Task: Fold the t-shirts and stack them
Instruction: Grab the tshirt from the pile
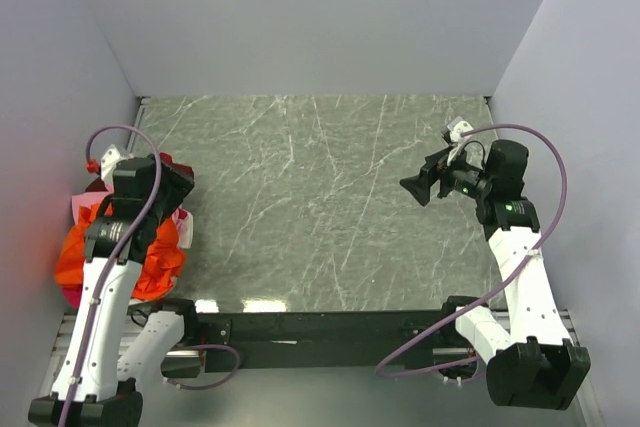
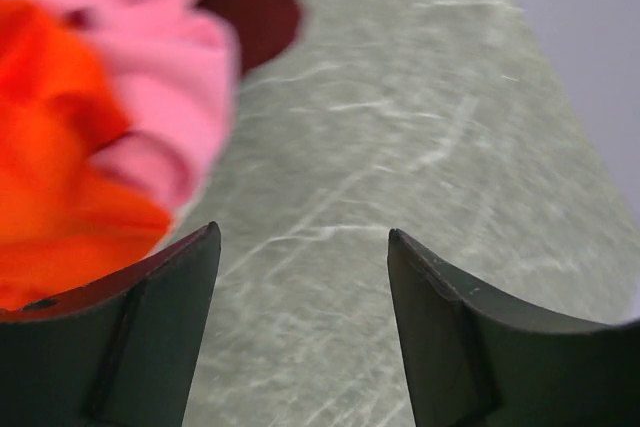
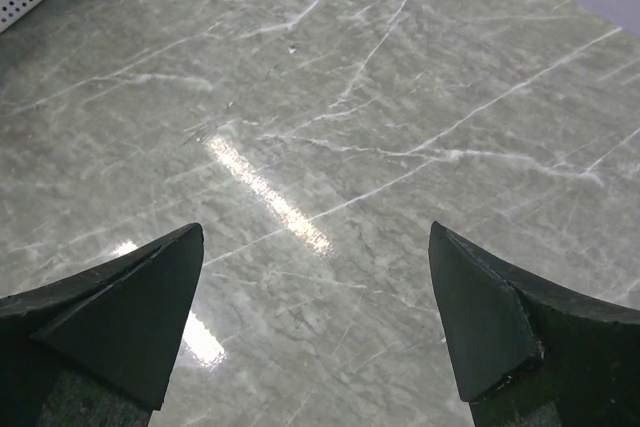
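Tees (image 1: pixel 75 257) are lying heaped at table's (image 1: pixel 300 197) left edge; left end effector (image 2: pixel 300 237) is hovering open to grab; right end effector (image 3: pixel 315 232) is idling open.

T-shirts (image 1: pixel 72 257) lie piled at left edge of table (image 1: pixel 320 197).

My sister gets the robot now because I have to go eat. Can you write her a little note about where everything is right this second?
Left pincer: open, holding nothing, right beside the heap of shirts.
Right pincer: open and empty, over bare table on the right side.
Shirts: the orange t-shirt and pink t-shirt lie crumpled together at the table's left edge, with a dark red cloth by them.
Done: nothing folded or stacked that I can see.
Left: pull one shirt out, spread it flat, fold it, then do the others and stack them.
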Robot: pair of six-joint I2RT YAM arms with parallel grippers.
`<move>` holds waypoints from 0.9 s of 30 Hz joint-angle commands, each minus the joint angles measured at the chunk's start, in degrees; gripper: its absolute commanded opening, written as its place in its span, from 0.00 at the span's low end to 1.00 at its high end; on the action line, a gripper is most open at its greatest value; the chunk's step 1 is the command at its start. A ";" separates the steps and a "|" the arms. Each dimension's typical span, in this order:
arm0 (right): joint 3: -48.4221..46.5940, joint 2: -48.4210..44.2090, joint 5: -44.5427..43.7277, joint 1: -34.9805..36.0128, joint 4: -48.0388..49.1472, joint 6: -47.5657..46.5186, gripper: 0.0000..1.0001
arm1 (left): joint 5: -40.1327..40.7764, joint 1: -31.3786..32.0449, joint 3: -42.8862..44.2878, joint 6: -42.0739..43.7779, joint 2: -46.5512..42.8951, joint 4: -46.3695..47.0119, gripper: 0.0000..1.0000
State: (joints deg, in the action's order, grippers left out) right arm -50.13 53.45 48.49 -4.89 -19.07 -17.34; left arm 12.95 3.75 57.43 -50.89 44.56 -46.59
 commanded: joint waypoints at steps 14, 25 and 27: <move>-1.99 1.48 -2.08 1.98 -2.11 -2.43 0.98 | 25.89 -0.06 -0.74 -12.21 4.22 -15.03 0.72; -2.78 1.22 -2.17 1.99 -3.17 -2.96 0.98 | 29.14 -2.25 0.21 -5.11 1.60 -8.09 0.11; -2.87 1.30 -2.00 1.99 -3.43 -2.96 0.98 | 30.55 -2.25 2.76 -1.08 0.54 -7.21 0.00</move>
State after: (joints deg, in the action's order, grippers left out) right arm -50.57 54.87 46.17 -3.25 -22.20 -19.44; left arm 39.09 1.78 55.22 -57.84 47.88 -58.08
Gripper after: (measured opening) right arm 0.982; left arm 0.041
